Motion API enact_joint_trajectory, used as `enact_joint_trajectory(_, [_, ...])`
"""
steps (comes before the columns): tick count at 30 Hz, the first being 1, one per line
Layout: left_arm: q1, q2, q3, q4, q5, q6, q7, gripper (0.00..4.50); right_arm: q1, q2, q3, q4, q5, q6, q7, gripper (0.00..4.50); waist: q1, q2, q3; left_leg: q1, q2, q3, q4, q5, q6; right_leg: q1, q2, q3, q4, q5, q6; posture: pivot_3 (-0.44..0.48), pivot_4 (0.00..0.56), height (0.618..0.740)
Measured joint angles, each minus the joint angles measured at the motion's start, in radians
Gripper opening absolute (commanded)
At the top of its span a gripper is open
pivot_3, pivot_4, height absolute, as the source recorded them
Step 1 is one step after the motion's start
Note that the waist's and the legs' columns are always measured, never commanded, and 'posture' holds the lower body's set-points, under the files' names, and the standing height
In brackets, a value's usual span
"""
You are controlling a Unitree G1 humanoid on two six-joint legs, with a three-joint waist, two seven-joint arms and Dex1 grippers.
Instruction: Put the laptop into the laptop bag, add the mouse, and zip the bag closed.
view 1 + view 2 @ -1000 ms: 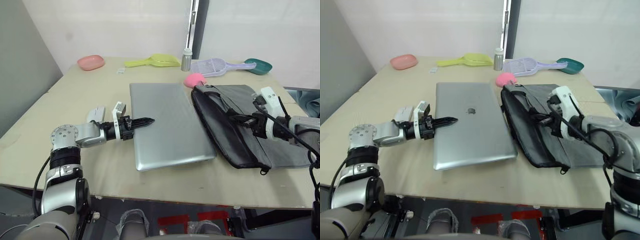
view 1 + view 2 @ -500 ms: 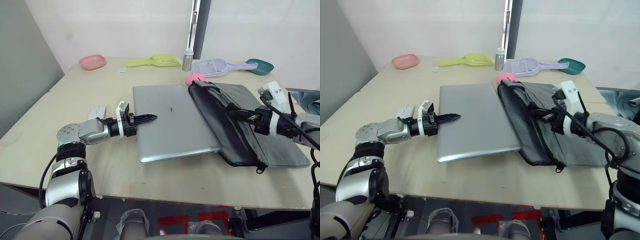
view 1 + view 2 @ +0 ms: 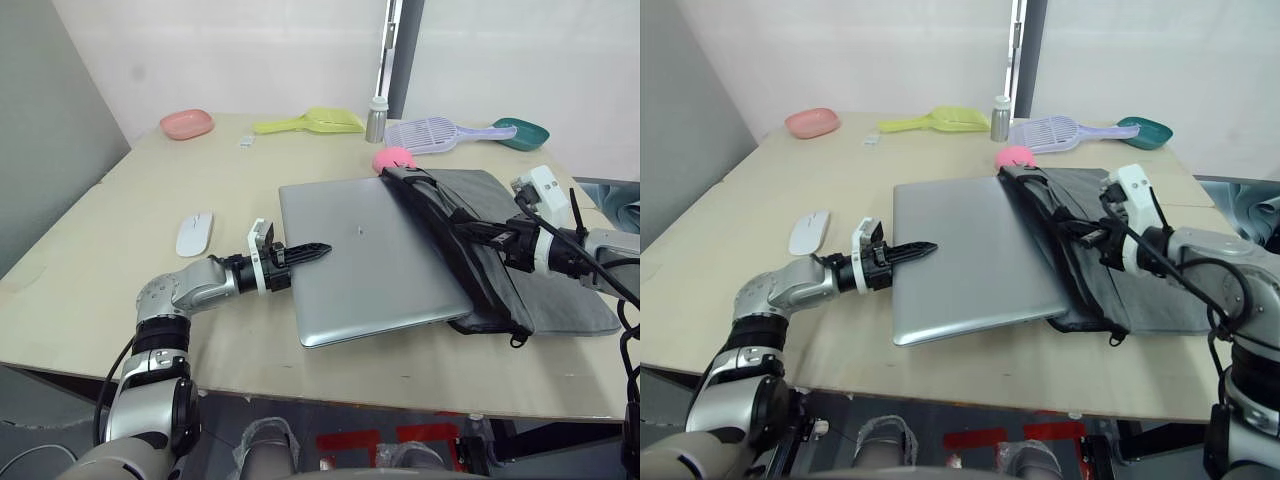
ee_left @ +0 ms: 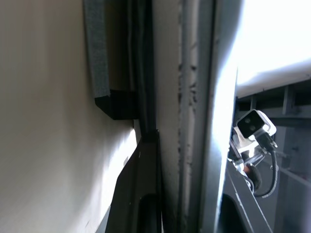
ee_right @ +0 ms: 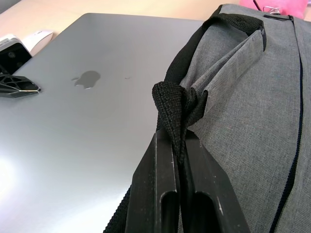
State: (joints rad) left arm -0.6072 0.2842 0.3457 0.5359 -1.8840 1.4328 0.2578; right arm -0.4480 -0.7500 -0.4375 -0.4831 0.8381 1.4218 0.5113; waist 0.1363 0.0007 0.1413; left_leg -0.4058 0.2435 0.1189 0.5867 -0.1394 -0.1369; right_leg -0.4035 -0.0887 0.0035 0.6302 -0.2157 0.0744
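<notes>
Tabletop holds the laptop [image 3: 375, 255]; right wrist view shows right jaws pinching the laptop bag [image 5: 252, 102] strap.

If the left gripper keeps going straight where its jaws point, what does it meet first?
The left gripper, jaws shut on the laptop, points across the lid toward the laptop bag. Past the laptop it already grips, it would probably reach the bag's raised black edge first; depth is unclear.

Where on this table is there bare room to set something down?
Bare table lies between the pink dish, the mouse and the laptop; also along the front edge. Crowded: the far edge with yellow scoop, bottle and purple scoop, and around the laptop bag.
</notes>
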Motion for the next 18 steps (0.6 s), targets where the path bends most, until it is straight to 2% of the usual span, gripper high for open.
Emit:
enact_joint_trajectory(8, [0.0,-0.13,0.001,-0.053,-0.003,-0.091,0.086,0.35,0.0,0.012,0.021,-0.028,0.031,-0.001,-0.024,0.01,-0.003,0.0,0.0,0.0,0.0,0.0,0.0,0.0,0.0,0.0,0.0,0.0,-0.001,0.003,0.006,0.0,0.15,0.74])
enact_joint_trajectory(18, [-0.005,-0.136,-0.086,-0.062,-0.006,-0.098,0.136,0.35,-0.001,0.019,0.029,-0.036,0.057,-0.005,-0.043,0.01,-0.014,0.0,0.0,0.0,0.0,0.0,0.0,0.0,0.0,0.0,0.0,0.001,-0.001,0.003,0.006,0.0,0.15,0.74])
